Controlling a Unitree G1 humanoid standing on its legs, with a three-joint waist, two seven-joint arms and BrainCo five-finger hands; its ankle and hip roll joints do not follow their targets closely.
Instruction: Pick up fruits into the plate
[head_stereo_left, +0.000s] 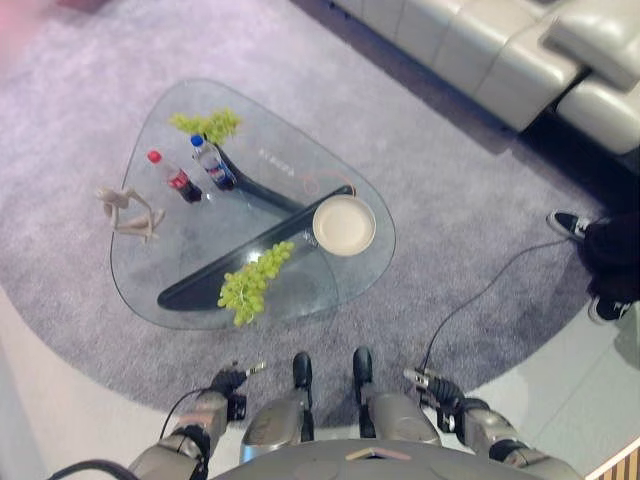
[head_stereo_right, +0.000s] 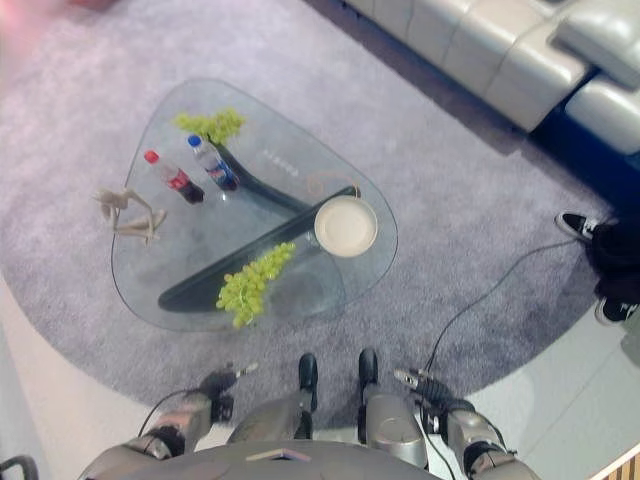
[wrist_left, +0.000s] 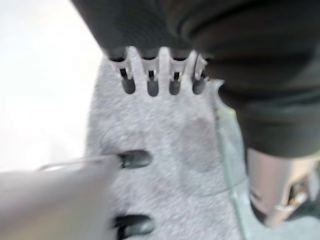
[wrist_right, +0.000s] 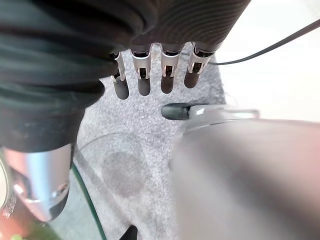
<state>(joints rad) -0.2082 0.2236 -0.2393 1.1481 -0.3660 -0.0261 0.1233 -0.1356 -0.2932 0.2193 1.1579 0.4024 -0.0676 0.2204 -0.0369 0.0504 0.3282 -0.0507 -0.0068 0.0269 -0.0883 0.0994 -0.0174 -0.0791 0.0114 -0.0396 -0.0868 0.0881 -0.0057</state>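
Observation:
A bunch of green grapes lies near the front edge of the glass coffee table. A second green bunch sits at the table's far corner. A round cream plate with nothing on it rests at the table's right corner, just right of the near grapes. My left hand hangs low in front of the table over the carpet, fingers relaxed and holding nothing. My right hand hangs likewise at the lower right, its fingers straight and its palm bare.
Two bottles, one red-capped and one blue-capped, stand on the far left part of the table. A beige figurine sits at the left edge. A grey sofa is at the upper right. A person's shoe shows at right.

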